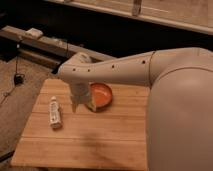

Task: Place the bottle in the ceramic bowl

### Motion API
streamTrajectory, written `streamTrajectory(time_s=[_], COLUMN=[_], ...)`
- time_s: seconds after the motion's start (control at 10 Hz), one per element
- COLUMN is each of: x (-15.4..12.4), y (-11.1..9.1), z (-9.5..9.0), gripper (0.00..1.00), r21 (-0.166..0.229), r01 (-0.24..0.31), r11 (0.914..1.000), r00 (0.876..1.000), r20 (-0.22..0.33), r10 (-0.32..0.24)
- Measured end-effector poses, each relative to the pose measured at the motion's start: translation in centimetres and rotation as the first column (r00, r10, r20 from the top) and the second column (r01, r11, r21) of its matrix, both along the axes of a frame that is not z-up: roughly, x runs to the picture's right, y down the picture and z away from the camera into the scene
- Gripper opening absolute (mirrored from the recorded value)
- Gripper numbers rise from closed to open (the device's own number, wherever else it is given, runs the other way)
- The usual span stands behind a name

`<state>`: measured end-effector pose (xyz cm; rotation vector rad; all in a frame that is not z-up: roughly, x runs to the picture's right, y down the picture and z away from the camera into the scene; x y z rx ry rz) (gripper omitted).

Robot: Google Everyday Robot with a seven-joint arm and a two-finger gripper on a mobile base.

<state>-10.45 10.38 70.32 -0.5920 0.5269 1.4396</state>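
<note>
Bottle [55, 114]: lying flat on the wooden worktop [100, 145], close to the left edge and about halfway along it. Lengthwise roughly parallel to that edge, narrow cap end pointing toward the far edge, pale label facing up. Outside the bowl and apart from it, resting on the worktop alone.

Bowl [103, 95]: upright on the worktop, nearer the far edge than the near one, about midway between the left and right edges. Glossy orange inside, darker rim. Left part of the rim hidden behind the claw.

Claw [76, 105]: hanging straight down from a pale wrist, between bottle and bowl, closer to the bowl and just in front of its left rim. Apart from the bottle. Partly open. Well above the worktop, not touching it.

Arm [120, 70]: pale and thick, reaching in from the right over the far edge of the worktop, a row of small dark dots along its side. Bulky rounded section filling the right of the view and covering the worktop's right edge.

Beyond the left edge: carpeted floor [15, 107] with a dark cable [18, 78]. Beyond the far edge: a long dark ledge [50, 46] with a small pale object [34, 33] on it.
</note>
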Motion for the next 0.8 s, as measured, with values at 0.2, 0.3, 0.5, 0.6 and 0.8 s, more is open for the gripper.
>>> streamTrajectory(time_s=[0.2, 0.3, 0.5, 0.6, 0.8], x=[-0.2, -1.5, -5.4, -8.5, -12.1], y=[0.3, 0.8, 1.6, 2.3, 3.4], z=[0.1, 0.2, 0.4, 0.4, 0.9], gripper=[0.65, 0.65, 0.65, 0.65, 0.65], r21=[-0.006, -0.008, 0.004, 0.012, 0.008], r01=[0.021, 0.044, 0.101, 0.136, 0.163], r11=[0.9998, 0.9990, 0.9948, 0.9907, 0.9867], r00=[1.000, 0.999, 0.992, 0.984, 0.973], r20=[0.002, 0.023, 0.077, 0.113, 0.166], r10=[-0.021, -0.044, -0.101, -0.136, -0.162])
